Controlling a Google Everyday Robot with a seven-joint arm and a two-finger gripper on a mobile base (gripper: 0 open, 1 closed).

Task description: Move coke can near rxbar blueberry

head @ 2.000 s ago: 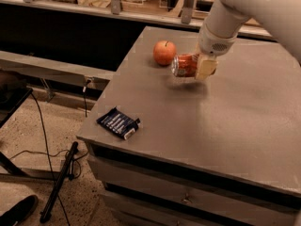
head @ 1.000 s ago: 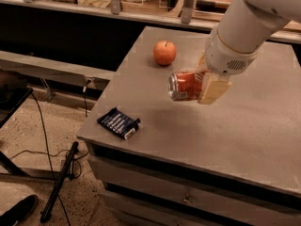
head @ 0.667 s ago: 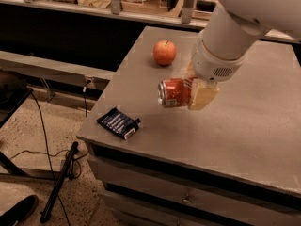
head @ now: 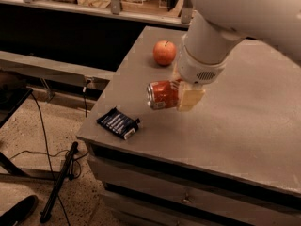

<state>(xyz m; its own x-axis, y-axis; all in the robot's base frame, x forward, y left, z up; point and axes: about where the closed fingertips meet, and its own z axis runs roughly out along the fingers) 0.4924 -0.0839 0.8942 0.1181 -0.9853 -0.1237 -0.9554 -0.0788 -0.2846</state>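
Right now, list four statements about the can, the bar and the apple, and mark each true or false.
The gripper holds the coke can on its side. True.
The coke can touches the rxbar blueberry. False: a gap of table separates them.
The apple sits on the table, beyond the can. True.
The rxbar blueberry lies mid-table. False: it lies at a corner, by the edge.

My gripper point(head: 182, 94), clamped on the coke can point(head: 161, 94), no longer hangs beside the apple point(head: 164, 52) as it did two seconds ago. It is now further forward and left, much nearer the rxbar blueberry point(head: 118, 123). My arm fills more of the view.
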